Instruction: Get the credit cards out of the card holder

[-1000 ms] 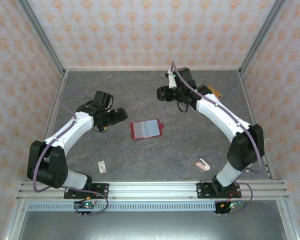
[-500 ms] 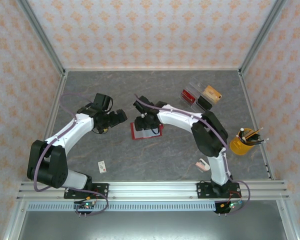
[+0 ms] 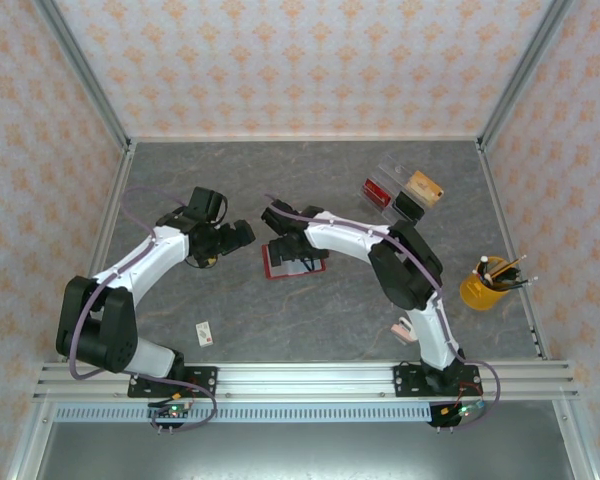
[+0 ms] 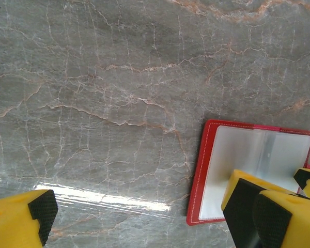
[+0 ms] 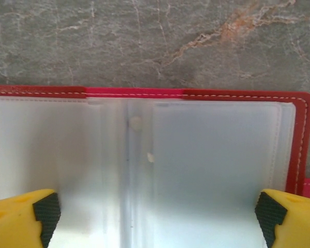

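Wide apart, my right claw [image 5: 157, 217] hung low over the open card holder [image 5: 144, 155] near the bench's [image 3: 280, 180] middle. I judged one pad should slip inside a sleeve [image 5: 217, 170] and pinch only a credit card, while my left claw [image 4: 142, 206], also apart, hung off to its left.

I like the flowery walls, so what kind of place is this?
Probably a robot test booth, not a home. A left arm and a right arm are bolted to a metal rail, patterned panels box in a stone-look table, and an open red card holder lies on it.
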Robot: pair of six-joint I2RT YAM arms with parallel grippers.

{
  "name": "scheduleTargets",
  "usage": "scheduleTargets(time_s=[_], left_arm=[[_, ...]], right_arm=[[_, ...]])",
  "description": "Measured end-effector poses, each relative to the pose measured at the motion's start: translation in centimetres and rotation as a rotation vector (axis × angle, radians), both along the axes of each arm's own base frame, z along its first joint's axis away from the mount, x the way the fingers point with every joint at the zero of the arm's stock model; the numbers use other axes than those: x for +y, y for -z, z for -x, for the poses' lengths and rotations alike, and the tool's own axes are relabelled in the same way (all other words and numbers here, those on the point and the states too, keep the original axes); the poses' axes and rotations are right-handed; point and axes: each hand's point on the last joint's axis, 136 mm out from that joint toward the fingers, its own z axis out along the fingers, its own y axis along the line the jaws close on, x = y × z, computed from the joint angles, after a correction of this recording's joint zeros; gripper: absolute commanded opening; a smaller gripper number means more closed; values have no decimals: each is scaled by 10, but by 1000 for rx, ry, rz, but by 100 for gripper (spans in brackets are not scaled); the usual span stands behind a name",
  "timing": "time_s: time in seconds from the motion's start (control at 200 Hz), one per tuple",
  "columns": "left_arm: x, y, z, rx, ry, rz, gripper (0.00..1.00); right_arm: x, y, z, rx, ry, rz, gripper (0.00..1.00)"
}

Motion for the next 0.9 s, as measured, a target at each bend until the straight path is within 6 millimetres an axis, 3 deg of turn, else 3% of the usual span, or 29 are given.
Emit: scheduleTargets(time_s=[0.185,0.515,0.721,0.901], left_arm=[[0,3,0,10,1,-2,100],[0,8,1,24,1,-5,100],[-1,8,-4,25,3,-7,100],[-3,6,-13,21,4,-7,100]], right_arm=[[0,4,-2,-11,15,18,93],[-2,8,-11,-35,90,30,47],[-4,6,-18,-41,144,9,38],[-4,3,-32,-53,176,-10,44]])
